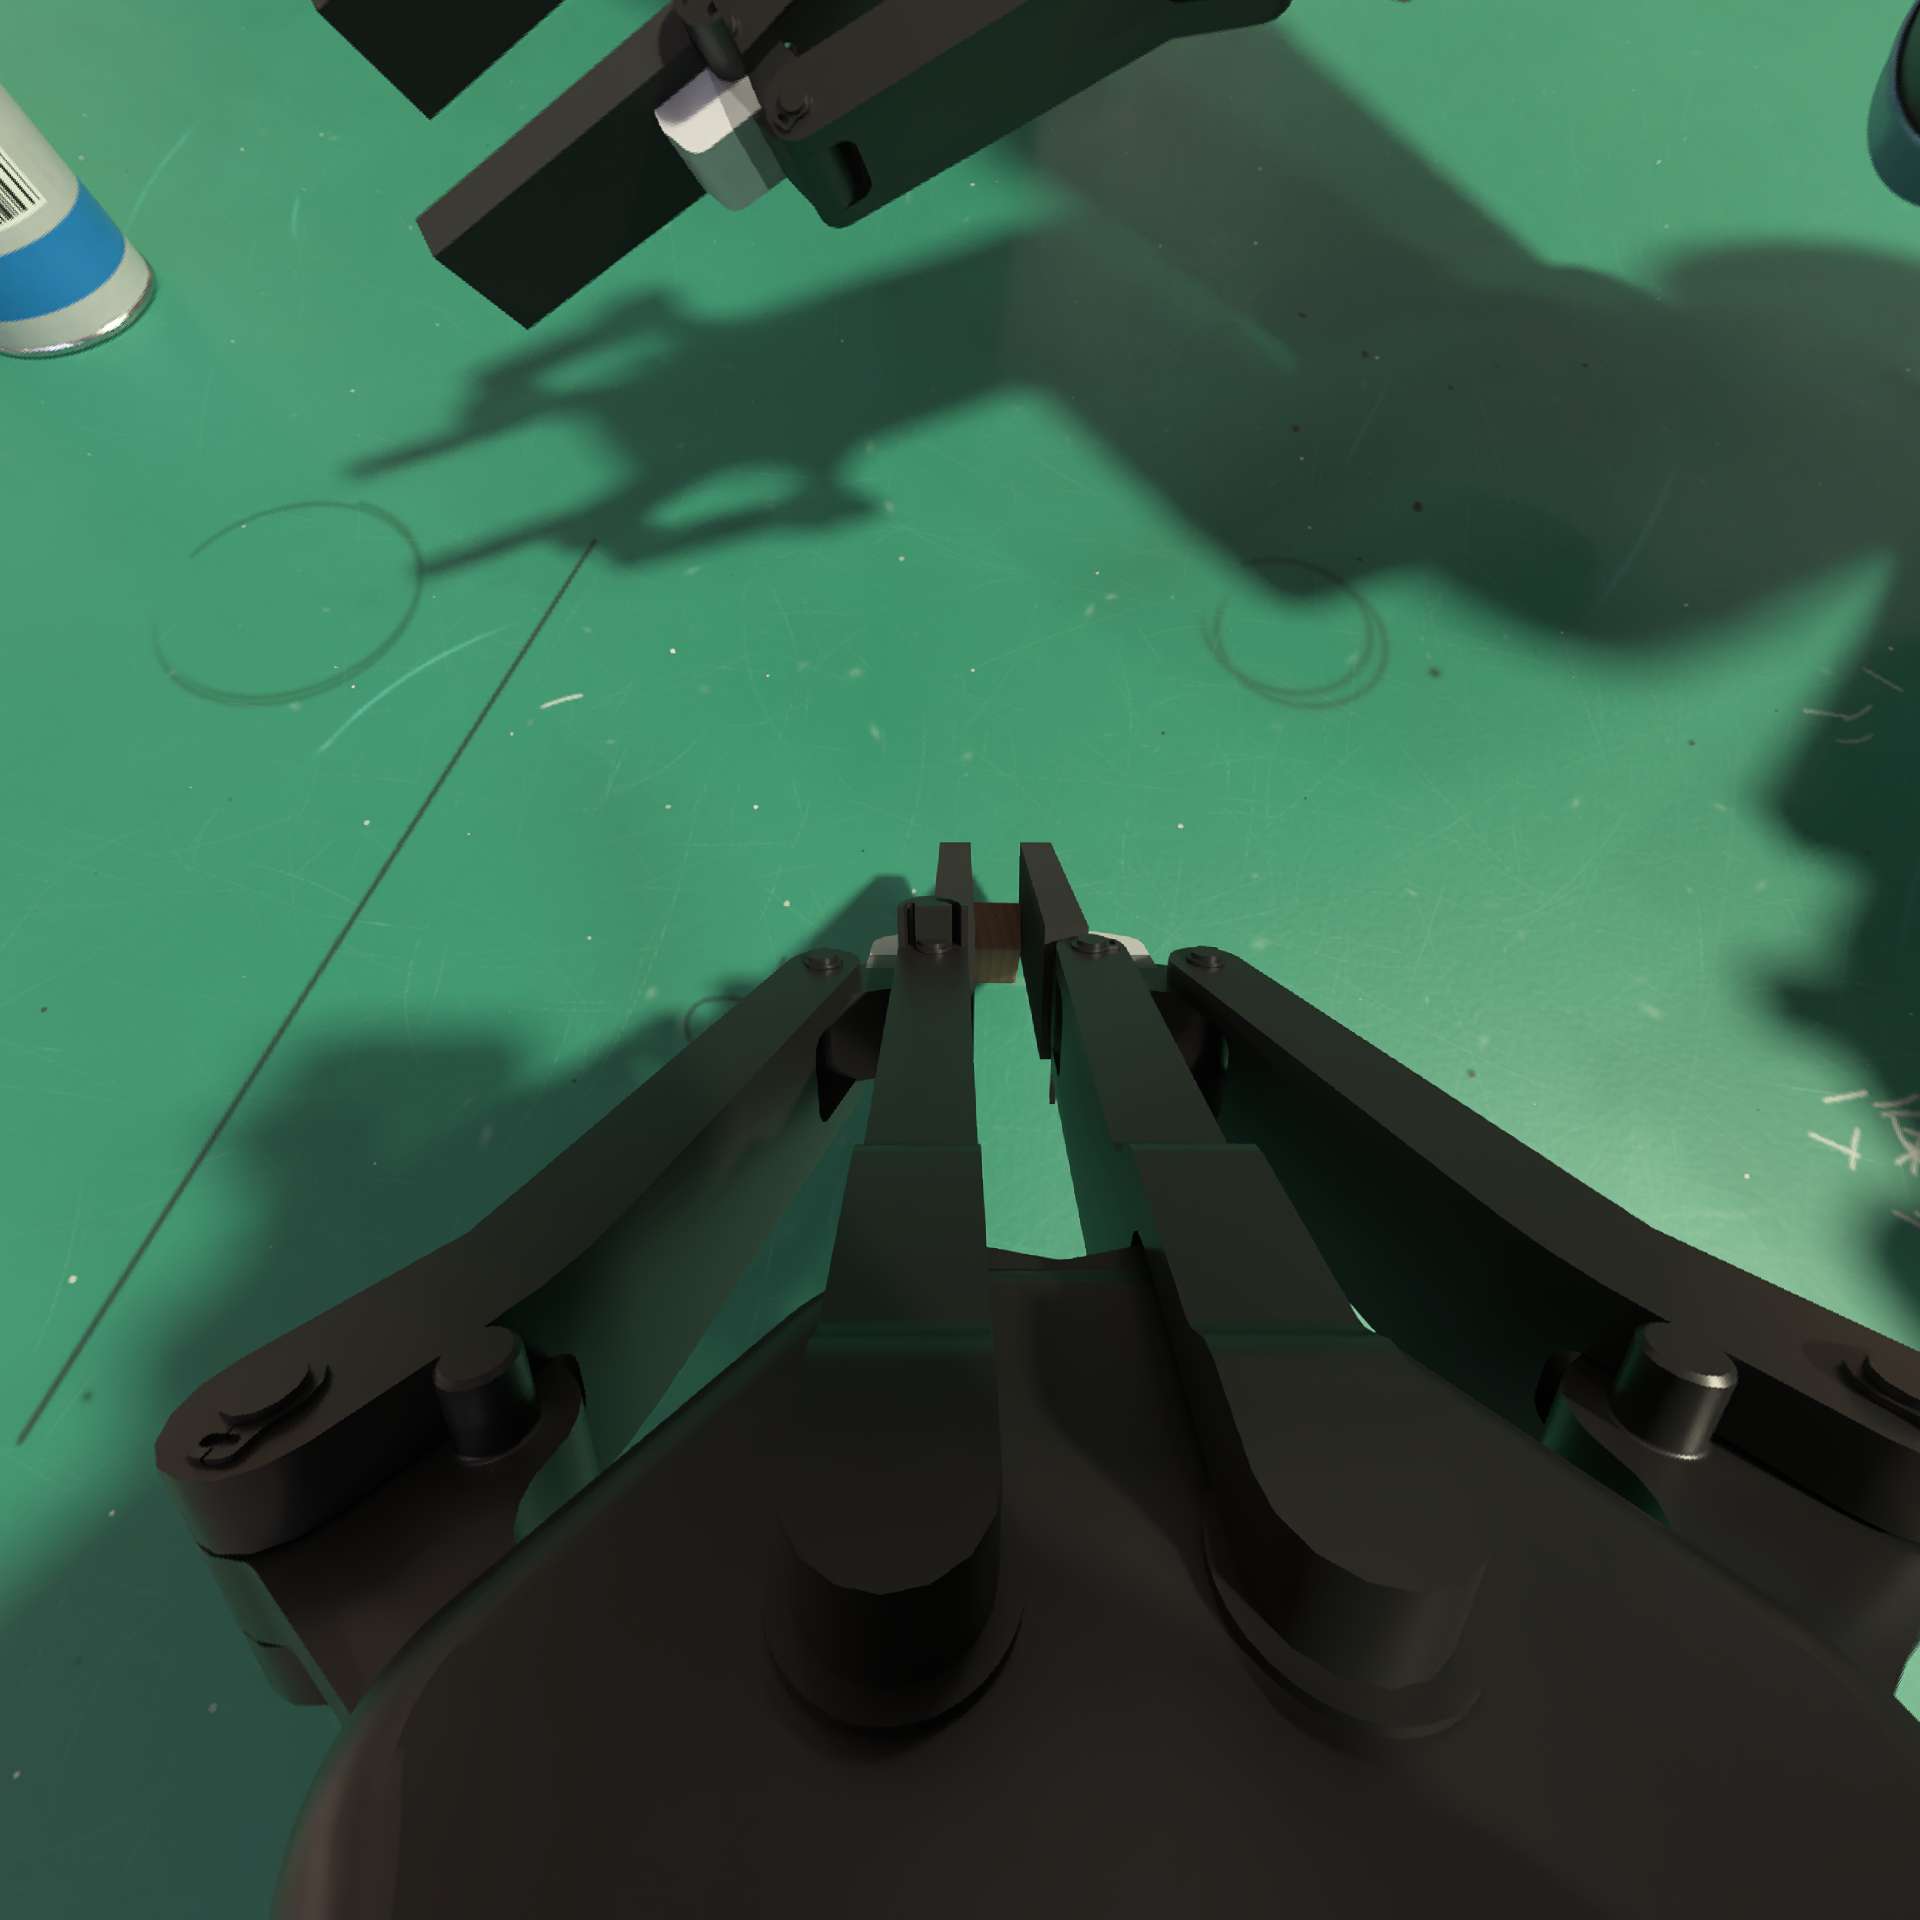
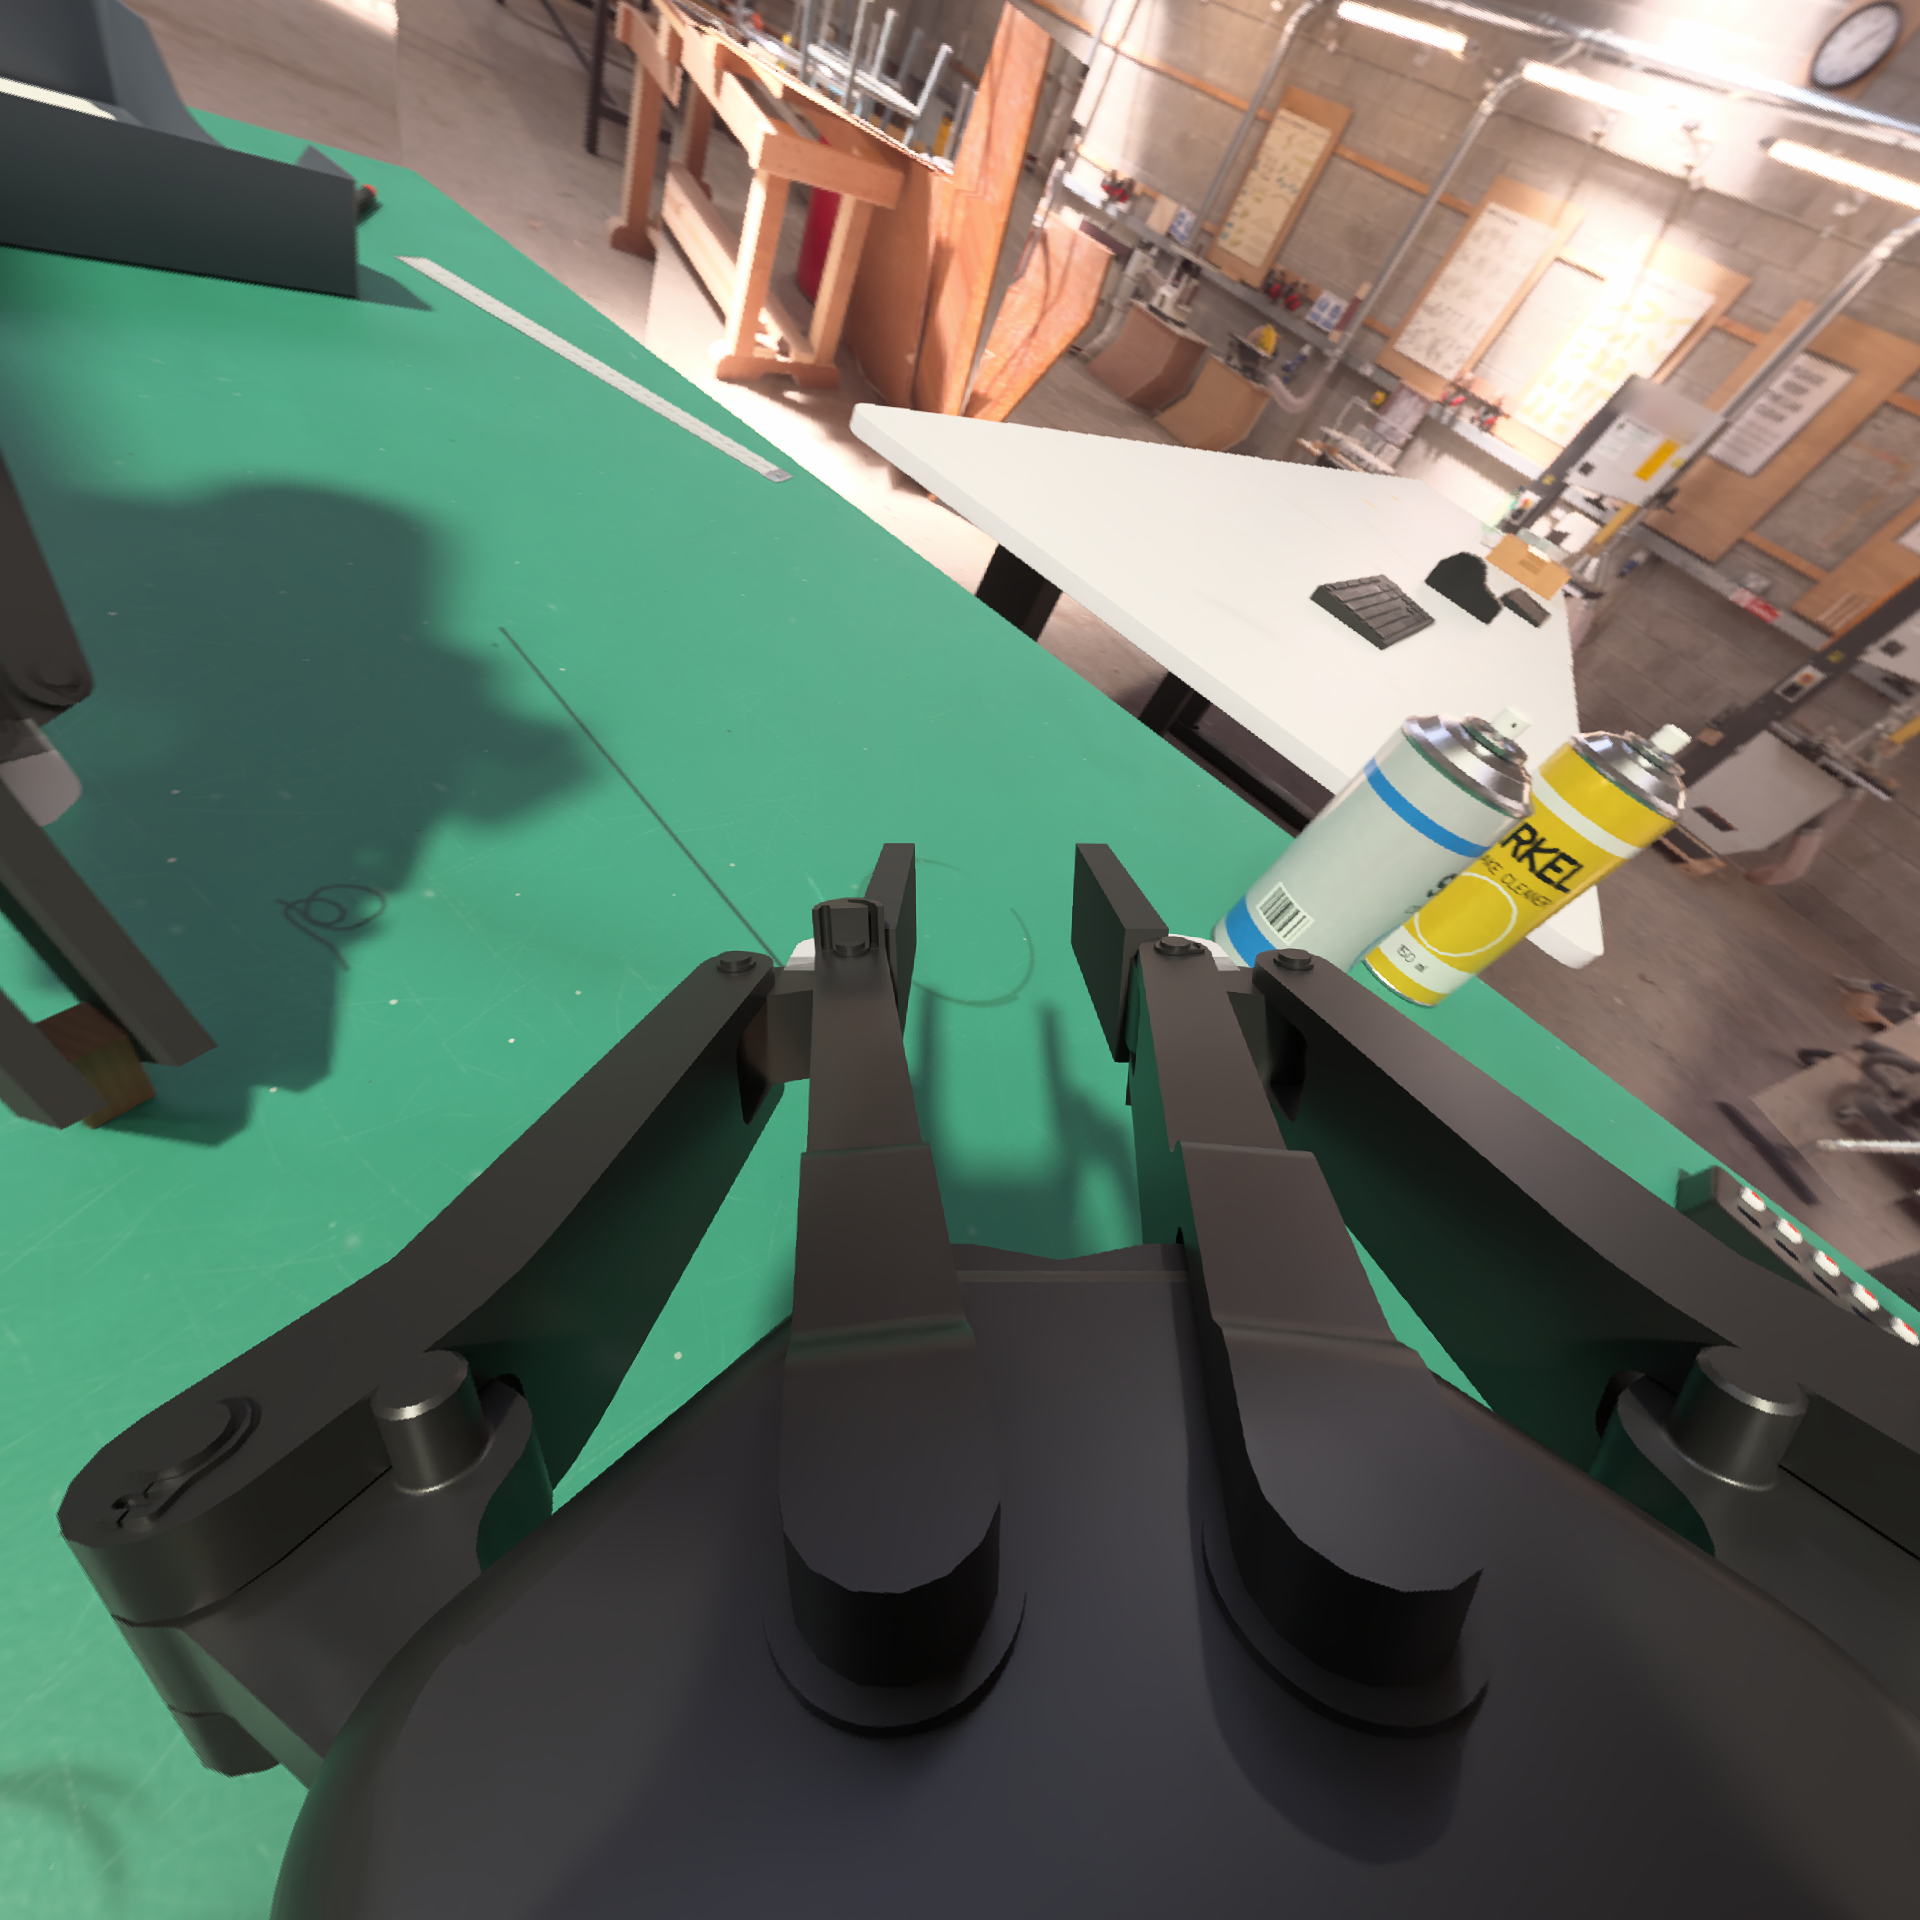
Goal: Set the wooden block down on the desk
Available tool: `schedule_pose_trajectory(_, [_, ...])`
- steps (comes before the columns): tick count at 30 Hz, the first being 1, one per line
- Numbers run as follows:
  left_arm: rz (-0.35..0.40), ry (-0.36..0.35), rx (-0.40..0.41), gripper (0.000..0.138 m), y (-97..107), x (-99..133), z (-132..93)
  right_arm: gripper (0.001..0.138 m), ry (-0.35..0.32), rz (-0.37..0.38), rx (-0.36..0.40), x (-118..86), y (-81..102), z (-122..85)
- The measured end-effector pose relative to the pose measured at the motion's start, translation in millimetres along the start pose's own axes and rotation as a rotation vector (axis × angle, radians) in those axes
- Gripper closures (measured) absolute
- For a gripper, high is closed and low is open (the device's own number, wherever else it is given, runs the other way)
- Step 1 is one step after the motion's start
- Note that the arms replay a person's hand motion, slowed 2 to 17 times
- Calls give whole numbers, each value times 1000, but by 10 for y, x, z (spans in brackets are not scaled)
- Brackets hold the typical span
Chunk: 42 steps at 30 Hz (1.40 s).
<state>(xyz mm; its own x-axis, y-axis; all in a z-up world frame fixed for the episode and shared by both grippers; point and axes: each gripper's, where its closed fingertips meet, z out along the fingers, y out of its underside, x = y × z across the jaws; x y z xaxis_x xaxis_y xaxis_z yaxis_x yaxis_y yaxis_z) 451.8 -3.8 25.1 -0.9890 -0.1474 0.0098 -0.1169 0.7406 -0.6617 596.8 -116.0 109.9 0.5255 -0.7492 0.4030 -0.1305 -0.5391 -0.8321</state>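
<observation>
A small wooden block (image 1: 995,940) is pinched between the pads of my left gripper (image 1: 997,878), which is shut on it low over the green desk (image 1: 727,727). In the right wrist view the block (image 2: 112,1075) shows at the far left between the left gripper's fingers (image 2: 135,987), its lower corner very near the desk; I cannot tell whether it touches. My right gripper (image 2: 995,894) is open and empty, hovering over the desk (image 2: 623,675) to the side. It also shows at the top of the left wrist view (image 1: 623,156).
A white-and-blue spray can (image 2: 1382,842) and a yellow one (image 2: 1527,862) stand at the desk's edge; the white one also shows at far left (image 1: 52,239). A metal ruler (image 2: 592,364) lies along the edge. A dark grey box (image 2: 156,208) sits at the far corner.
</observation>
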Motion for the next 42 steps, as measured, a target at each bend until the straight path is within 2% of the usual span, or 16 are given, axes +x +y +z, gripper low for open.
schedule_pose_trajectory(9, [-4,2,2,126,0,-1,0,98,-146,-59,33,-200,-47,-21])
schedule_pose_trajectory(18, [-6,4,4,126,-1,-3,0,98,-351,-133,77,-489,-65,-109])
schedule_pose_trajectory(27, [-11,6,6,126,-2,-4,-1,100,-555,-207,117,-754,-40,-281])
schedule_pose_trajectory(33, [-12,7,6,126,-2,-4,0,103,-665,-230,128,-875,-5,-390])
schedule_pose_trajectory(42, [-12,7,7,126,-2,-4,-1,104,-816,-225,123,-1026,48,-549])
